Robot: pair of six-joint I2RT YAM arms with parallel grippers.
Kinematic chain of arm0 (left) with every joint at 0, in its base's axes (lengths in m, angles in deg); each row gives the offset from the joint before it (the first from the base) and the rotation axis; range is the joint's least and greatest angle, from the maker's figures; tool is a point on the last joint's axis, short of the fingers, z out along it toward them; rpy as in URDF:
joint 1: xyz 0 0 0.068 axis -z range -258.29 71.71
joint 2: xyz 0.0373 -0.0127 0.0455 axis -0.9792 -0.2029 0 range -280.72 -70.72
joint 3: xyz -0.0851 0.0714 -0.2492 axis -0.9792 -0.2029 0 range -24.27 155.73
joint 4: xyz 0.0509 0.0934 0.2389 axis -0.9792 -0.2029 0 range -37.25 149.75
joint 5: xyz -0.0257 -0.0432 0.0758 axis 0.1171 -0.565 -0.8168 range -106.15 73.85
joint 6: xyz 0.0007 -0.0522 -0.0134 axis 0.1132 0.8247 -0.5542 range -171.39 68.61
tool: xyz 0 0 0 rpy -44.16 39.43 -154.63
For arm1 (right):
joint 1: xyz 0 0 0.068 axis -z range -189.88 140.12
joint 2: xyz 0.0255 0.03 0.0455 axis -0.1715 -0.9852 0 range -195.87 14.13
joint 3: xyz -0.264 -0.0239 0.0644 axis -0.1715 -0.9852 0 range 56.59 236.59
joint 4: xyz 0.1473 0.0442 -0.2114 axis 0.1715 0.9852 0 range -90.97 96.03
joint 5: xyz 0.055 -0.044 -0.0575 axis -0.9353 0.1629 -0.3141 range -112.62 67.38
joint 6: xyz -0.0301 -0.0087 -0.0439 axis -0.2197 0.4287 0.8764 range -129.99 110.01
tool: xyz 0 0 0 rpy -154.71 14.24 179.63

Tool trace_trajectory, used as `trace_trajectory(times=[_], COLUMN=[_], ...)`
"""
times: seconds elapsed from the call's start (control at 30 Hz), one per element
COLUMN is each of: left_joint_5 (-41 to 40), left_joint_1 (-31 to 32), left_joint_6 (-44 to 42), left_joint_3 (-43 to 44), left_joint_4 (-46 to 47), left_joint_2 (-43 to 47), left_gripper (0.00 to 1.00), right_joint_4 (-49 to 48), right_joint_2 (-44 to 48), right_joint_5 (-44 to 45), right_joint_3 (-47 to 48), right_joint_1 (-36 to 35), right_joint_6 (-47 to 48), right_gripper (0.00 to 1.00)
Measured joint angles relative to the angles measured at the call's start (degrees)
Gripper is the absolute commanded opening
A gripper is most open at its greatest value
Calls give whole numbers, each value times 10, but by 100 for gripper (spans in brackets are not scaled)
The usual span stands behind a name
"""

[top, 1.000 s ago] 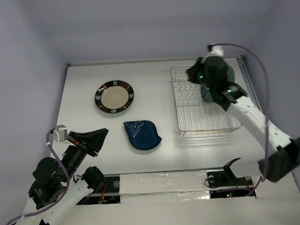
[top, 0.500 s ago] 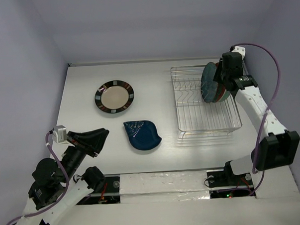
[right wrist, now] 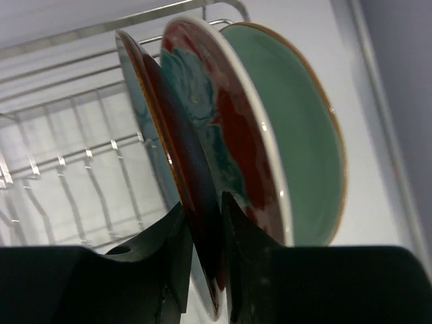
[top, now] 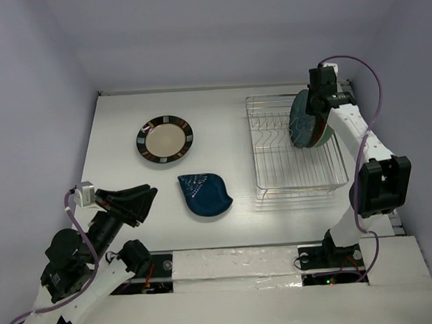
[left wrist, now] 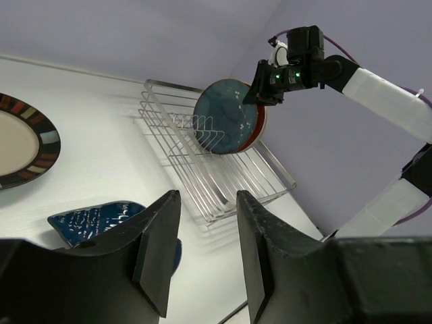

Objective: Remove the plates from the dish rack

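The silver dish rack (top: 295, 158) stands at the right and holds three upright plates (top: 304, 122). In the right wrist view these are a dark teal glazed plate (right wrist: 152, 128), a red-rimmed plate (right wrist: 219, 135) and a pale green plate (right wrist: 293, 148). My right gripper (right wrist: 206, 250) is closed over the dark teal plate's rim, one finger on each face. The plate stands in the rack. A dark-rimmed cream-centred plate (top: 165, 140) and a dark blue leaf-shaped plate (top: 204, 195) lie flat on the table. My left gripper (left wrist: 206, 256) is open and empty, near the front left.
The white table (top: 221, 111) is walled by pale panels at the back and both sides. The rack's front half (top: 299, 173) holds only bare wire tines. The right arm (top: 358, 138) reaches along the rack's right side.
My right arm swung from over the rack's back to its right side, and its gripper came down onto the rim of the plates. The left arm has not moved.
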Motion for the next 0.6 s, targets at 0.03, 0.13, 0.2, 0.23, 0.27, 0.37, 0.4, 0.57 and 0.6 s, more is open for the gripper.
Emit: trace_trajectory(times=[0.03, 0.13, 0.2, 0.23, 0.27, 0.37, 0.4, 0.57, 0.6], left_joint_5=[0, 0, 0, 0, 0, 0, 0, 0, 0], left_joint_1=[0, 0, 0, 0, 0, 0, 0, 0, 0], left_joint_6=[0, -2, -3, -3, -4, -4, -4, -4, -4], left_joint_3=[0, -1, -2, -2, -3, -3, -3, -3, -3], left_joint_4=[0, 0, 0, 0, 0, 0, 0, 1, 1], left_joint_2=[0, 0, 0, 0, 0, 0, 0, 0, 0], left_gripper=[36, 37, 37, 38, 38, 38, 38, 39, 39], right_joint_4=[0, 12, 21, 26, 33, 46, 47, 52, 54], right_joint_2=[-3, -6, -10, -12, -16, -25, -28, -46, -50], right_joint_5=[2, 2, -7, -11, -15, -21, -21, -12, -3], right_joint_3=[0, 7, 17, 22, 29, 49, 55, 62, 62], right_joint_1=[0, 0, 0, 0, 0, 0, 0, -5, -8], right_joint_6=[7, 27, 40, 46, 50, 61, 65, 77, 84], right_gripper=[23, 24, 25, 27, 29, 38, 39, 16, 7])
